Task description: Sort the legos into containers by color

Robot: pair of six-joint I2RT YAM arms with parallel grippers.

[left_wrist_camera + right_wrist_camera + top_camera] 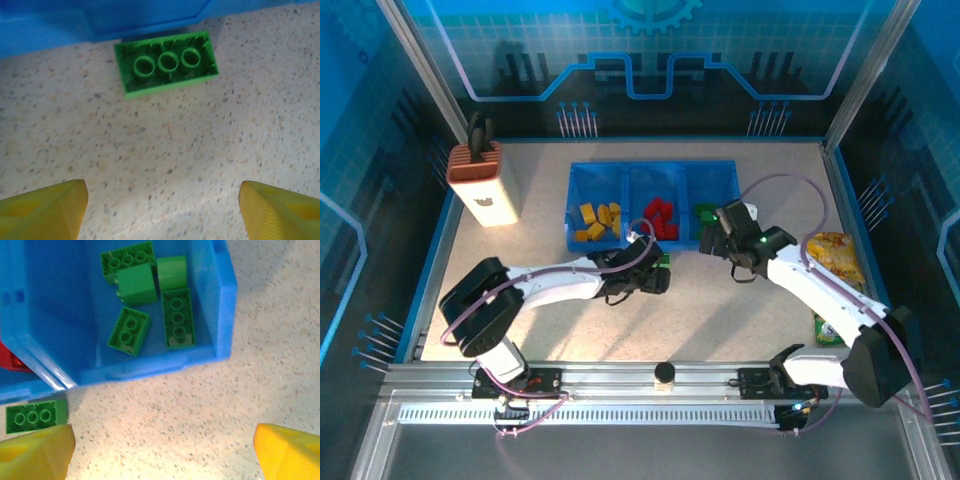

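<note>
Gaping wide, left gripper [162,202] and right gripper [162,447] are holding nothing; one green brick [167,62] is lying beside the bin [225,315], five more bricks [129,331] sitting inside.

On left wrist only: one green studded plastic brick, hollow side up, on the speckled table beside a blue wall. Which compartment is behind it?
Observer: The middle compartment of the translucent blue plastic bin, the one holding red bricks. The loose green brick lies just outside its front wall.
Operator: Where do greens go?
Observer: The right compartment. Five green bricks lie in it.
Operator: Right arm in the way?
Observer: The right gripper hangs open over bare table in front of that right compartment, nothing between its fingers.
</note>
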